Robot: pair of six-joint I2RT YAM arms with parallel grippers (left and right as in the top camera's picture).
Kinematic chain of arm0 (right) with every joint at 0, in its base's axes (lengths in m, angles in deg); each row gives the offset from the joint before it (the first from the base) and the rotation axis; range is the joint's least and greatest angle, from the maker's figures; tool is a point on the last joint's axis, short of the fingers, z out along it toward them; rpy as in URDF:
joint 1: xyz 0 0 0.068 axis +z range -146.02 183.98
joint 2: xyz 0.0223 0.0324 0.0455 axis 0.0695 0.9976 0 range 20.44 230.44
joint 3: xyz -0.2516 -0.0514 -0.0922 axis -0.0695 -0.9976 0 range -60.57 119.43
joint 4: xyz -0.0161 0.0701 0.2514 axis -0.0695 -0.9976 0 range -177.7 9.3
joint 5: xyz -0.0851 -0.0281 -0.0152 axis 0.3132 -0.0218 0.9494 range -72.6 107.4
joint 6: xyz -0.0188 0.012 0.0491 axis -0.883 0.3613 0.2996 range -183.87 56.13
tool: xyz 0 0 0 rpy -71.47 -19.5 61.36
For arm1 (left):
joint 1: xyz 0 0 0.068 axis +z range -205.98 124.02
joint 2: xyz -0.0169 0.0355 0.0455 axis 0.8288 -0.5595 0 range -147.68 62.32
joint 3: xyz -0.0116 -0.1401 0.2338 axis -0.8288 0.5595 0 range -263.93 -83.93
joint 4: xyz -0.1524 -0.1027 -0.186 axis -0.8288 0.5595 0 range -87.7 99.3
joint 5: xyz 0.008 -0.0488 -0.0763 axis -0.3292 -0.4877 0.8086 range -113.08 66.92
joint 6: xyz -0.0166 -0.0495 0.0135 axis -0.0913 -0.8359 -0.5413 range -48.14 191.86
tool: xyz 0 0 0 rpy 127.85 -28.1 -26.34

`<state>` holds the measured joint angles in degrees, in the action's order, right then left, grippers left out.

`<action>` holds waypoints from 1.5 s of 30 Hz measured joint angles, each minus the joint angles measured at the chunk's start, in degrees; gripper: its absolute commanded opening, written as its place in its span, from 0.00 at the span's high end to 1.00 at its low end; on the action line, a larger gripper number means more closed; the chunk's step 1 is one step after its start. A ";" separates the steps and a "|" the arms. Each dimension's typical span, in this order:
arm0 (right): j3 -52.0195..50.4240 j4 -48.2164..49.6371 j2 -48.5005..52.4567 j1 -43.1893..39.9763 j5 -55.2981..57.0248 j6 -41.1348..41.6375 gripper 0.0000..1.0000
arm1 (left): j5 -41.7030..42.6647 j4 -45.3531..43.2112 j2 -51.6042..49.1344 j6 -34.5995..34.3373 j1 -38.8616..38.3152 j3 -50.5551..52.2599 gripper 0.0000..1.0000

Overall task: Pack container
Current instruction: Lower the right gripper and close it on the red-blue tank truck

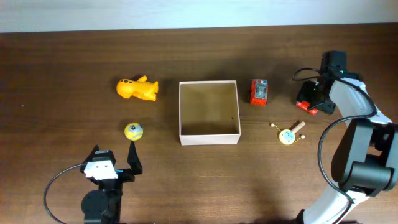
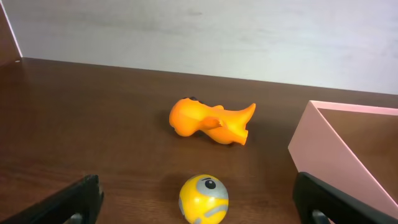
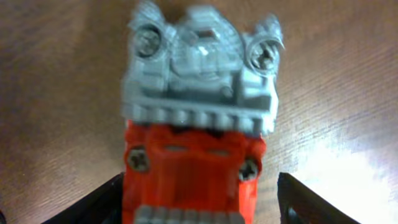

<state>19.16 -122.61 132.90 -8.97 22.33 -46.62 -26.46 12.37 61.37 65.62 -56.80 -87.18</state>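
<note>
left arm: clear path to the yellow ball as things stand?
Probably yes. The left gripper is open and the ball lies just ahead, centred between its fingers in the wrist view, with nothing between. The duck sits farther back, the box off to the right.

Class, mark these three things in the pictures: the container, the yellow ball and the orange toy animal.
container [image 1: 209,139], overhead view, on its near white wall.
yellow ball [image 2: 203,198], left wrist view, on its painted face.
orange toy animal [image 2: 208,121], left wrist view, on the middle of its body.
</note>
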 measured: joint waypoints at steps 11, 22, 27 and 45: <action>0.00 0.57 0.00 0.00 -0.46 6.16 0.29 | 0.00 0.00 0.00 0.00 0.00 0.00 0.01; 0.00 2.99 0.00 0.00 -0.44 1.97 0.40 | 0.00 0.00 0.00 0.00 0.00 0.00 0.01; 0.00 2.99 0.00 0.00 -0.46 0.48 0.40 | 0.00 0.00 0.00 0.00 0.00 0.00 0.01; 0.02 3.19 0.00 -0.04 -0.31 -2.27 0.50 | 0.00 0.00 0.00 0.00 0.00 0.00 0.01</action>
<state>19.18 -119.42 132.90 -9.01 22.03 -48.89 -26.46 12.37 61.37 65.62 -56.80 -87.18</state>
